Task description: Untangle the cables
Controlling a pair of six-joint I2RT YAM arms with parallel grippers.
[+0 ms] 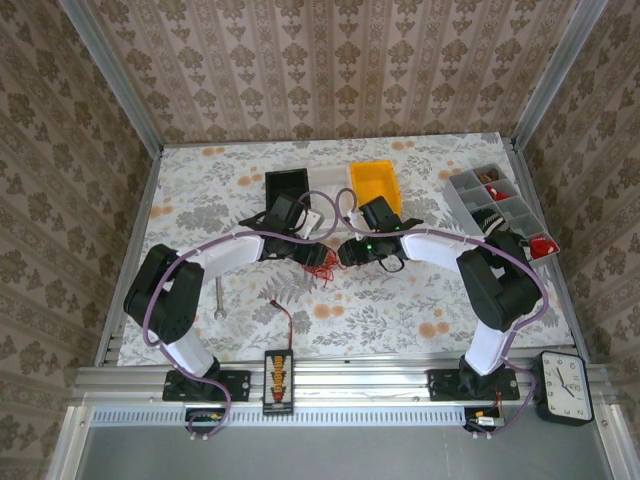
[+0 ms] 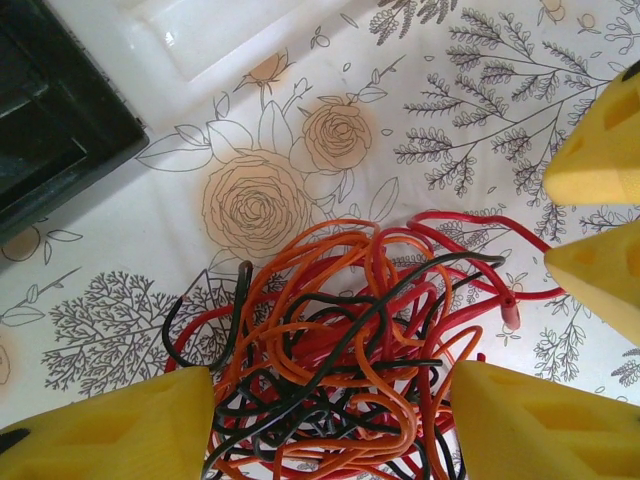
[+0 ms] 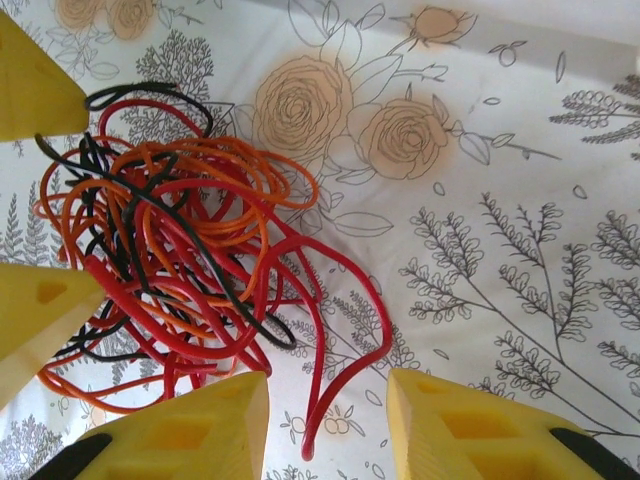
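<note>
Left wrist | L hand (image 2: 330, 372) fingers apart, astride cables (image 2: 340, 300) | R hand (image 3: 328, 378) apart, nothing clamped

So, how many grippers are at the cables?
2. The left gripper straddles the cables from the left; the right gripper is open at their right edge.

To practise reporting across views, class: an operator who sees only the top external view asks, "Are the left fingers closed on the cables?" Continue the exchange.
Observer: No. The left wrist view shows the left fingers apart, with the cables lying loose between them.
Operator: And the right fingers?
Observer: Also apart; only one red strand lies between them, at its looped end.
Operator: Which colours are tangled?
Observer: Red, orange and black.
</note>
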